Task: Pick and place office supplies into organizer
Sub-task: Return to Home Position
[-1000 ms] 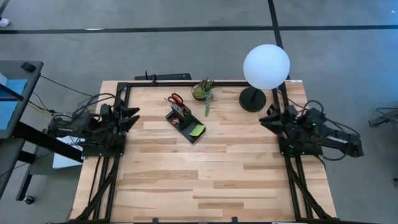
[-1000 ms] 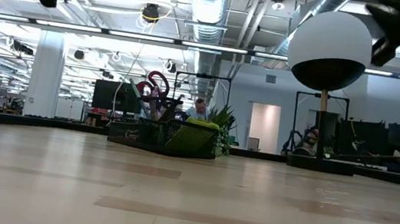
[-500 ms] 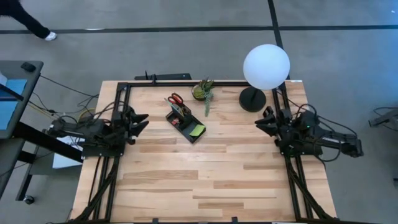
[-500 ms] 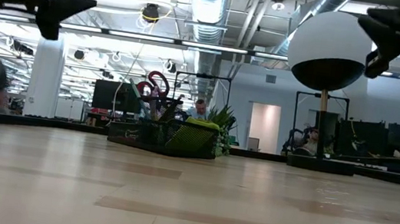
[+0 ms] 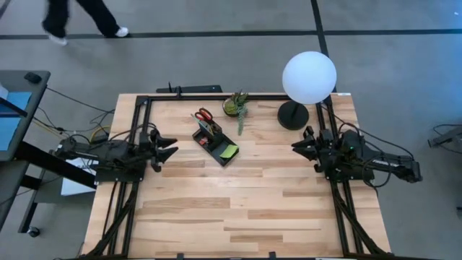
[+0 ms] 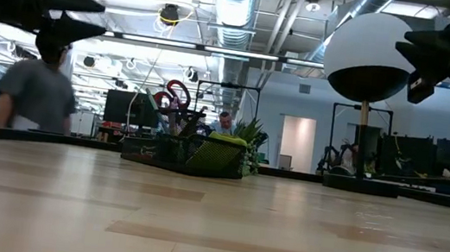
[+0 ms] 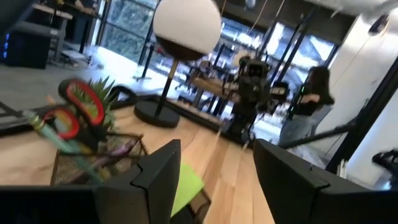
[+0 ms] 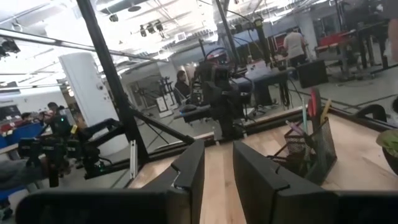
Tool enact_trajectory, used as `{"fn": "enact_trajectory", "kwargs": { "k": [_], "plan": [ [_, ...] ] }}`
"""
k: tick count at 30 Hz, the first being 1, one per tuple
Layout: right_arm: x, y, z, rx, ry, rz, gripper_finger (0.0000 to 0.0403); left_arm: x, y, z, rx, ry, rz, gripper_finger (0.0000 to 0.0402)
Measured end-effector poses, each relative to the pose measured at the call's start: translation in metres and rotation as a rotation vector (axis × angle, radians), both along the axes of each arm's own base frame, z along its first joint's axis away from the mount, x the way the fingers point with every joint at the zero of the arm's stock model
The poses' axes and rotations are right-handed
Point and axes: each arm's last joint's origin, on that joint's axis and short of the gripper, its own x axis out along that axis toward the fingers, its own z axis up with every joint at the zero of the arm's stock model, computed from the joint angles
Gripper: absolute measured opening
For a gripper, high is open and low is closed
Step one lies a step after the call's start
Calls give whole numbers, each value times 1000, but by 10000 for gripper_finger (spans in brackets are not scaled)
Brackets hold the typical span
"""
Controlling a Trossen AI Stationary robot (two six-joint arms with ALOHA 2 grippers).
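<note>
The black mesh organizer (image 5: 215, 140) stands on the far middle of the table. Red-handled scissors (image 5: 203, 115) and pens stick upright out of its taller section, and a lime-green sticky pad (image 5: 229, 152) lies in its low near end. The low view shows the organizer (image 6: 171, 151) with the scissors (image 6: 175, 97) above it. My left gripper (image 5: 170, 146) hovers open to the organizer's left, pointing at it; its wrist view shows the scissors (image 7: 81, 108) and the pad (image 7: 187, 182). My right gripper (image 5: 296, 146) hovers open to the right, also facing the organizer (image 8: 307, 154).
A lamp with a white globe (image 5: 309, 77) and a round black base (image 5: 292, 115) stands at the far right. A small green potted plant (image 5: 237, 106) sits beside the organizer. Bare wood (image 5: 238, 202) stretches over the near half. A person (image 6: 36, 94) walks beyond the far edge.
Both grippers have moved in from the table's sides toward its middle, the left one rightward and the right one leftward, each closing on the organizer. Nothing on the table has shifted. A person has walked across behind the far edge.
</note>
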Motion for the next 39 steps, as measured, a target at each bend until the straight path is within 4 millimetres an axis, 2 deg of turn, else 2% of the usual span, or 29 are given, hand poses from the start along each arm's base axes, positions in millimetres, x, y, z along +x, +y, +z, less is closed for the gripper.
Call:
{"fn": "enact_trajectory", "kwargs": {
  "k": [7, 39],
  "plan": [
    [0, 0, 0, 0, 0, 0, 76, 0, 0, -3, 51, 56, -5, 198],
    [0, 0, -1, 4, 15, 0, 76, 0, 0, -3, 53, 63, -6, 198]
  ]
}}
